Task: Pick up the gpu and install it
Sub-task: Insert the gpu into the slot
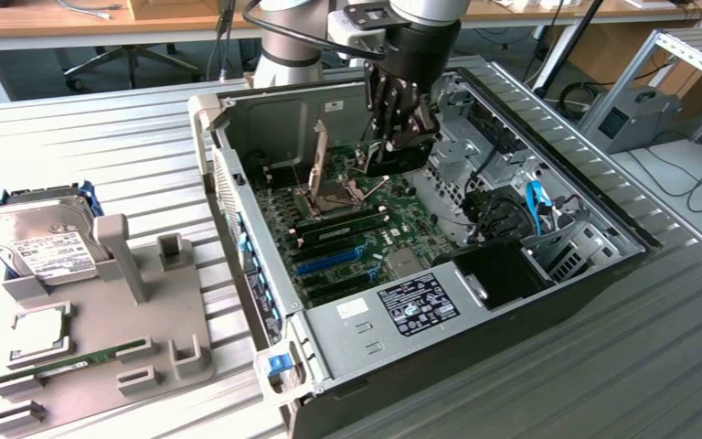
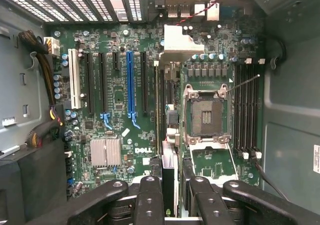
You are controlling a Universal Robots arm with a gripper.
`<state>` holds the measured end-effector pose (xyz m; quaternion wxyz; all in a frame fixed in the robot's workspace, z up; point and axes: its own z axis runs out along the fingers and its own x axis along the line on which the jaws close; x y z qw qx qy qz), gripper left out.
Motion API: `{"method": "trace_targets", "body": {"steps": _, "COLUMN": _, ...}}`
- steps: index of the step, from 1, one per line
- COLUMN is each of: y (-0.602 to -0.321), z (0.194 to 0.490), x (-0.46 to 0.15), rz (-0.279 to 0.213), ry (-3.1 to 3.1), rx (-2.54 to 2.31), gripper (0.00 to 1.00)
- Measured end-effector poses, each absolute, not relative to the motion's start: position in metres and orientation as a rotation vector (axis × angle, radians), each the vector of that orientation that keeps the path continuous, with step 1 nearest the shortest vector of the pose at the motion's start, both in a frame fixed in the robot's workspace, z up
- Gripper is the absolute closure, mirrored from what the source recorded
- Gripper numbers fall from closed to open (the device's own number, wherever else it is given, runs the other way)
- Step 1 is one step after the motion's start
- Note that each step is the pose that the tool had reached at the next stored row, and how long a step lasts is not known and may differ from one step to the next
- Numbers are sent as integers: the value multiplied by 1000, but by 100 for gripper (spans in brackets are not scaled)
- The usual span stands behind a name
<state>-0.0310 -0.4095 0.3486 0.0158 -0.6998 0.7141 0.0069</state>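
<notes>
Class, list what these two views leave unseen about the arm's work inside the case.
Exterior view: gpu's upper part covered by the jaws; fan unclear.
Wrist view: gpu edge-on, faces hidden; near end behind the jaws.
Both: whether it touches the motherboard, too small to tell.

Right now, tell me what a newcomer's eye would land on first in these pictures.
The open black computer case in the middle of the ribbed metal table, its green motherboard exposed. The robot gripper reaches down into the case, gripping a small green card with a black fan edge-on above the board. On the exterior view's left, a grey holder tray carries a silver hard drive.
</notes>
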Motion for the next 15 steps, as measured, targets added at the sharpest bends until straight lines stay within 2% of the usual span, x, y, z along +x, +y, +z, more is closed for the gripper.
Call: {"method": "trace_targets", "body": {"steps": 15, "y": -412, "z": 347, "x": -34, "rz": 22, "ry": 2221, "rx": -2177, "gripper": 74}}
